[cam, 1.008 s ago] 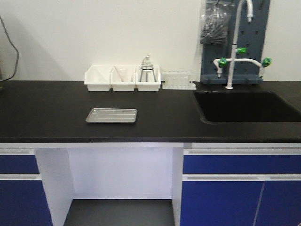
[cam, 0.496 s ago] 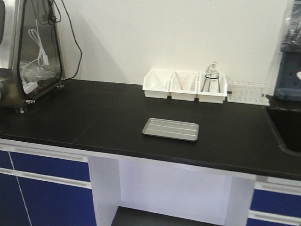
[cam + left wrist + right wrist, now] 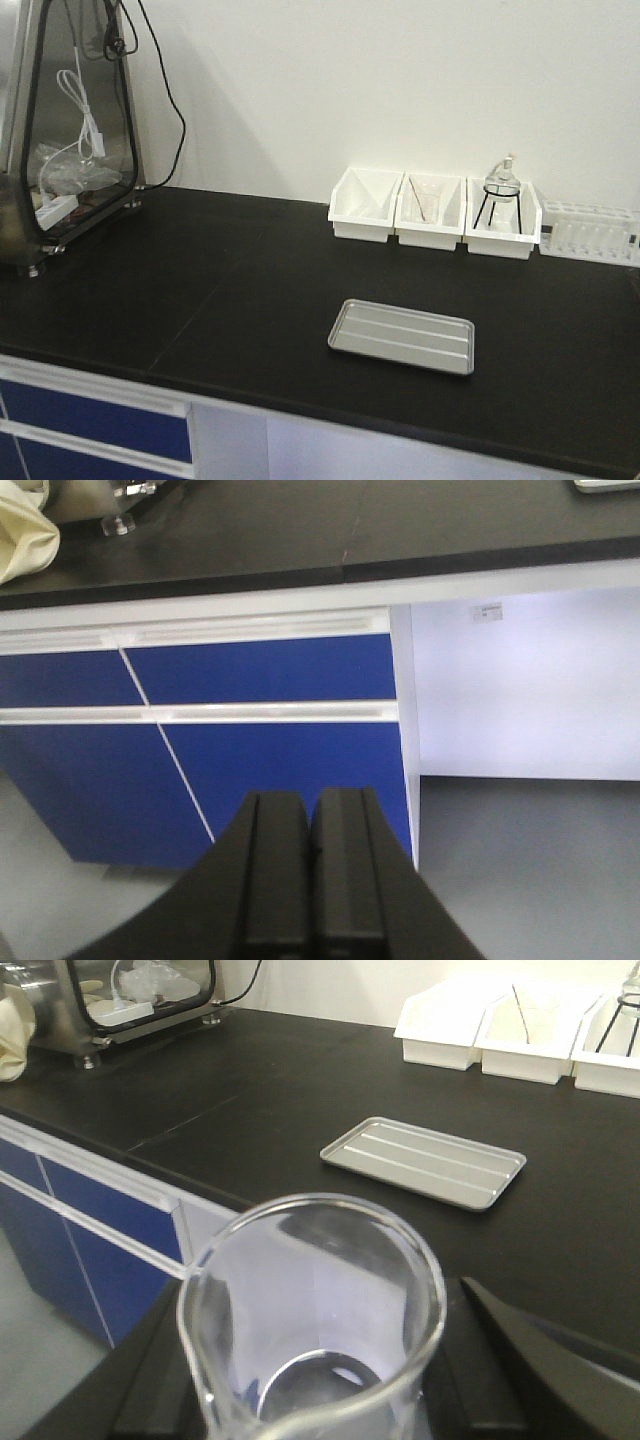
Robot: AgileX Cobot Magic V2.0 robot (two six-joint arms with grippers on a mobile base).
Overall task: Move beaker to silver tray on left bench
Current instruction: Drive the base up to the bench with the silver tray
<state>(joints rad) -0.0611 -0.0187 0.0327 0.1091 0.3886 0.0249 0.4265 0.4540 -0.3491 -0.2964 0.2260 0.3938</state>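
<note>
Tray (image 3: 401, 337) on bench (image 3: 200, 290), bins (image 3: 430, 208) behind, machine (image 3: 70, 130) far left.

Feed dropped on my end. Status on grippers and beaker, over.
Left gripper shut, empty, facing blue cabinet fronts. Right gripper shut on small clear glass beaker. Flat silver metal tray bare, nothing blocking it.

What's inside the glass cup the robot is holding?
Nothing shows inside the beaker; its clear bottom looks bare. The right gripper clamps it from both sides, so the lower outside of the glass is hidden.
</note>
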